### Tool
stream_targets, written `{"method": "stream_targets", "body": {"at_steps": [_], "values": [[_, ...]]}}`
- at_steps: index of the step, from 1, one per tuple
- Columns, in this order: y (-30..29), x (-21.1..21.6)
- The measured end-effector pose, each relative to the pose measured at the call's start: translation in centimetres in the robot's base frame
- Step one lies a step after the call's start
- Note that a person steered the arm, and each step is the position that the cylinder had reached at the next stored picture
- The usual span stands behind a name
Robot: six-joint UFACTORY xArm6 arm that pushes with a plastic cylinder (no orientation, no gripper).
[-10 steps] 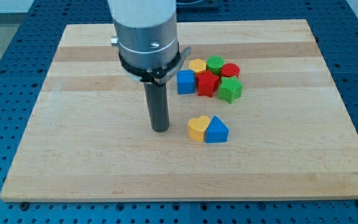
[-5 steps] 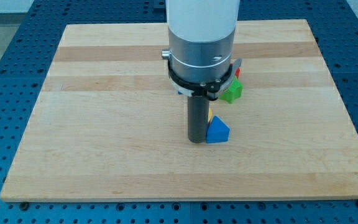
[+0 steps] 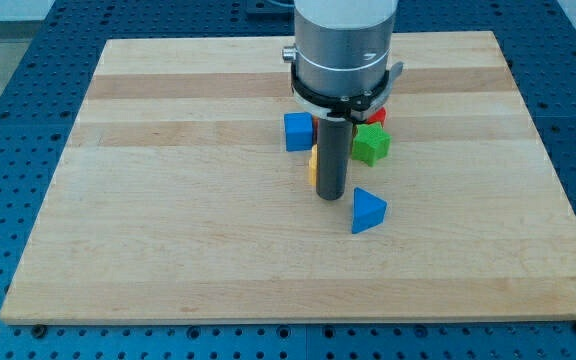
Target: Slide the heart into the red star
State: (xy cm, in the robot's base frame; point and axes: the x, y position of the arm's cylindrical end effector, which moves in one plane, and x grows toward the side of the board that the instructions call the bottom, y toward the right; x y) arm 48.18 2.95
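Note:
My tip point(image 3: 330, 197) rests on the board just below the block cluster. The yellow heart point(image 3: 312, 166) shows only as a thin sliver at the rod's left edge, touching the rod, and the rest of it is hidden. The red star is hidden behind the rod. The blue triangle point(image 3: 367, 211) lies just right of and below my tip, apart from it. The blue cube point(image 3: 297, 131) sits up and left of the rod. The green star point(image 3: 372, 145) sits to the rod's right. A red piece point(image 3: 377, 116) peeks out above the green star.
The wooden board point(image 3: 168, 200) lies on a blue perforated table point(image 3: 8, 120). The arm's wide grey body point(image 3: 343, 45) covers the top of the cluster, hiding the other blocks there.
My tip moved right and then up toward the cluster. The yellow heart was pushed up with it. The blue triangle was left behind, shifted slightly right and turned.

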Motion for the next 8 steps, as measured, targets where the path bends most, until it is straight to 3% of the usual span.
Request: {"method": "stream_targets", "body": {"at_steps": [8], "values": [[-3.5, -2.4]]}}
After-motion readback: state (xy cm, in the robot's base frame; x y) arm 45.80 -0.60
